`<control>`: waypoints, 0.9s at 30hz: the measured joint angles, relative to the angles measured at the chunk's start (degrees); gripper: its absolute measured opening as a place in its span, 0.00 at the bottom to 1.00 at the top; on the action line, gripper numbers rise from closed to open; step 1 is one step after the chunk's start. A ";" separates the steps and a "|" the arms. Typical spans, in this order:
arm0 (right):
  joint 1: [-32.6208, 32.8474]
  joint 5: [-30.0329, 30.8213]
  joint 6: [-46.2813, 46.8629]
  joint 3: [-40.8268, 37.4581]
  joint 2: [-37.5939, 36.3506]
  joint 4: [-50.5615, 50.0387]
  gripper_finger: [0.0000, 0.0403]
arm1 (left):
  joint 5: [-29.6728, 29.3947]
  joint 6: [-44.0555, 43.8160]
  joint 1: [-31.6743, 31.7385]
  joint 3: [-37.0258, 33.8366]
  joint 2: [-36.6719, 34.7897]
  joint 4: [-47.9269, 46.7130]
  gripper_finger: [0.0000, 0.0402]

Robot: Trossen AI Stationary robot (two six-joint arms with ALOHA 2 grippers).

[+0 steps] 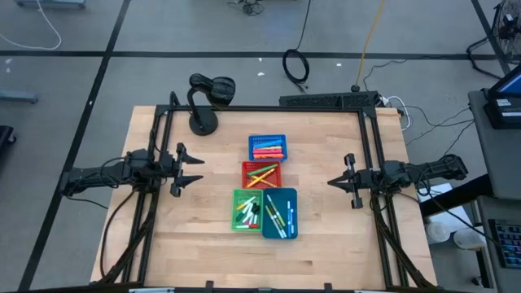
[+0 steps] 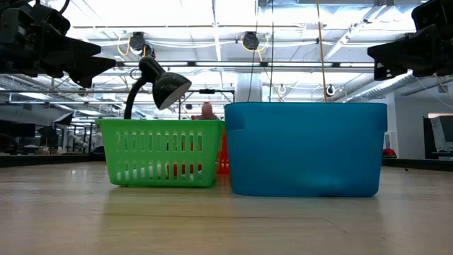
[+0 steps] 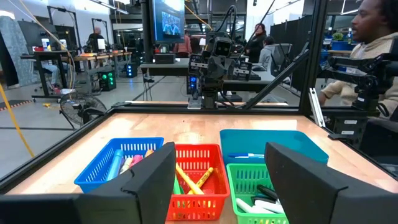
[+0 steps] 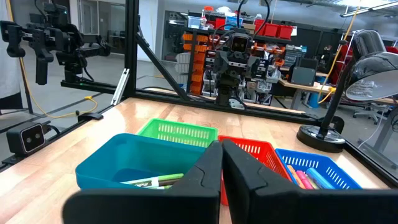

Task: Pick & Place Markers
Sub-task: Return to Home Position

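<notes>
— Jaws first: how do they stand?
— Left jaws are released, the two fingers (image 3: pixel 149 180) spread wide in the left wrist view. Right jaws are clenched, finger pressed against finger (image 4: pixel 205 171).
— And the markers (image 1: pixel 266 151)?
— All that I can see lie in four bins at mid-counter. Pink and orange ones fill the blue bin (image 1: pixel 252 140). Yellow and orange ones cross each other in the red bin (image 1: pixel 244 168). White-bodied ones and a dark one lie in the green bin (image 1: pixel 236 213). Green and white ones lie lengthwise in the teal bin (image 1: pixel 294 218).
— How are the bins set?
— Green and teal stand side by side, touching, with green on the left arm's side. Red sits against their far edges. Blue is just beyond red, in line with it, toward the lamp.
— What is around them?
— They stand on the wooden counter (image 1: pixel 203 244). A black desk lamp (image 1: pixel 203 124) stands near its far left corner, head bent over. The left arm (image 1: pixel 114 172) hangs over the left edge and the right arm (image 1: pixel 415 172) over the right edge. Both are raised off the wood, well apart from the bins, pointing toward the middle. In the left wrist view a person (image 3: pixel 373 56) sits beyond the frame.
</notes>
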 joint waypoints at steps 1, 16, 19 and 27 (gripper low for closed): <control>0.01 0.01 0.00 0.01 0.01 -0.01 0.00 | -0.01 0.01 0.00 0.00 0.01 0.02 0.62; 0.01 0.01 0.00 0.00 0.01 0.00 0.00 | -0.02 0.00 0.00 0.00 0.01 0.00 0.67; 0.00 0.00 0.00 0.00 0.01 0.00 0.00 | -0.02 0.01 -0.02 0.00 -0.01 0.02 0.66; 0.00 0.00 0.00 0.00 0.01 0.00 0.00 | 0.00 0.00 -0.01 0.00 -0.01 0.01 0.63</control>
